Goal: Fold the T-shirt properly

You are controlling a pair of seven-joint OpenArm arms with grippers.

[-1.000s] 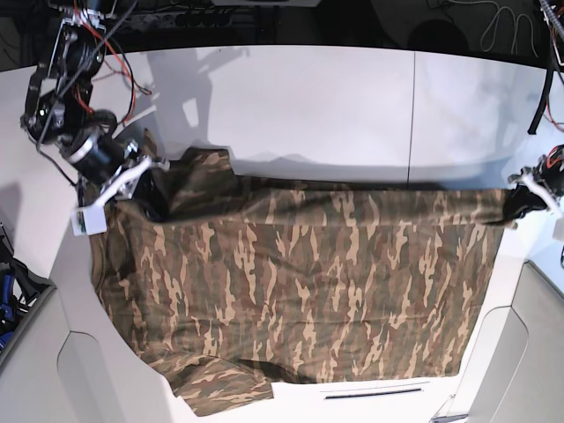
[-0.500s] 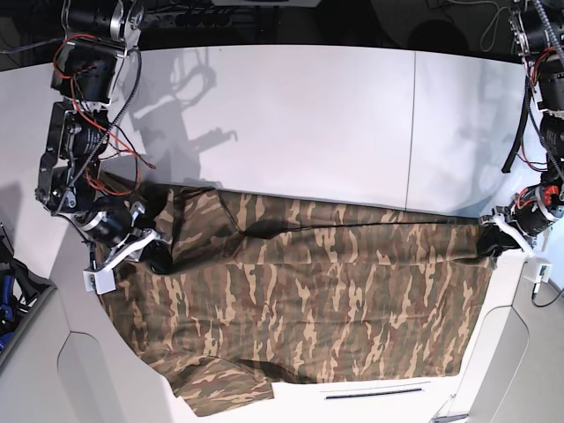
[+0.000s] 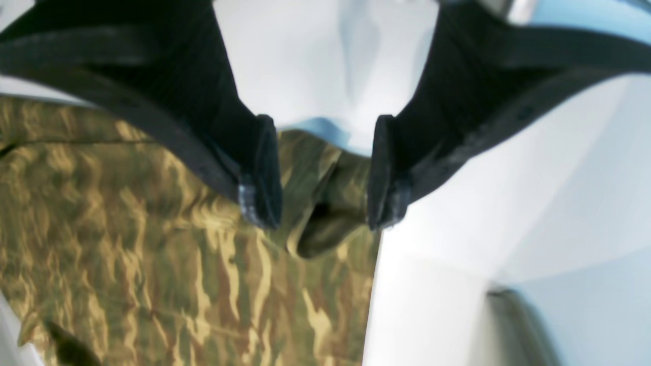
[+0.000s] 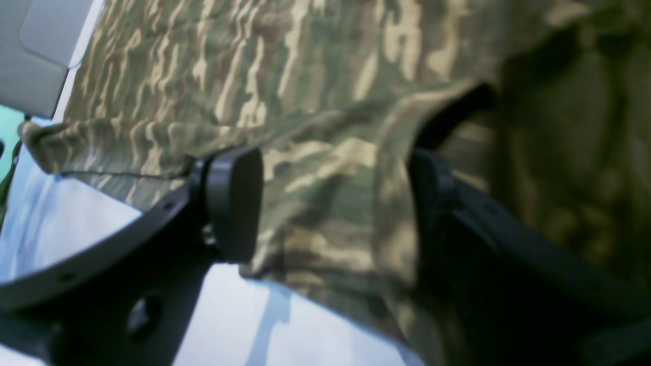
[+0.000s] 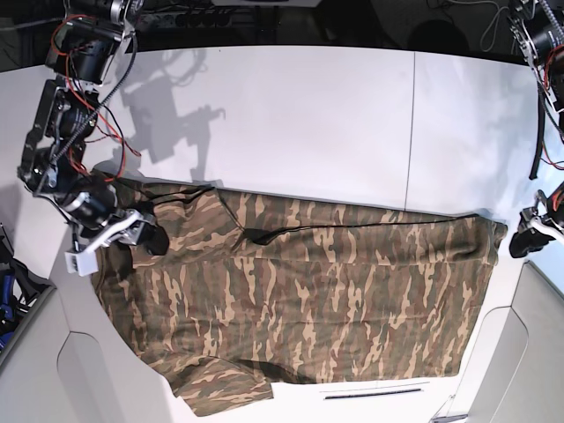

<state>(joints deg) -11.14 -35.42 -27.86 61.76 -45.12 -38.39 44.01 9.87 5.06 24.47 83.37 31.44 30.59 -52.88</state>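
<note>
T-shirt (image 5: 300, 291) lies spread across the near half of the white surface (image 5: 308, 123), doubled over on itself: a fold edge runs along its far side, one sleeve pokes out at the near edge. The cloth looks mostly flat, with a dark pucker near the middle of the fold line.

My left claw (image 3: 318, 173) is released: jaws apart, nothing between the pads, a loose corner of the shirt just below them. In the base view it (image 5: 526, 238) sits just off the shirt's corner, apart from the cloth. I judge this corner set down.

My right claw (image 4: 330, 203) also stands with jaws apart; cloth lies in the gap, bunched, but the pads do not press it. In the base view it (image 5: 141, 236) hovers at the opposite corner, touching or nearly touching.

Judgement: first fold done, both corners let go; next fold not yet begun.

Surface otherwise bare, a seam running across it; arm shadows fall on it. Dark background with cables (image 5: 511, 35) beyond.
</note>
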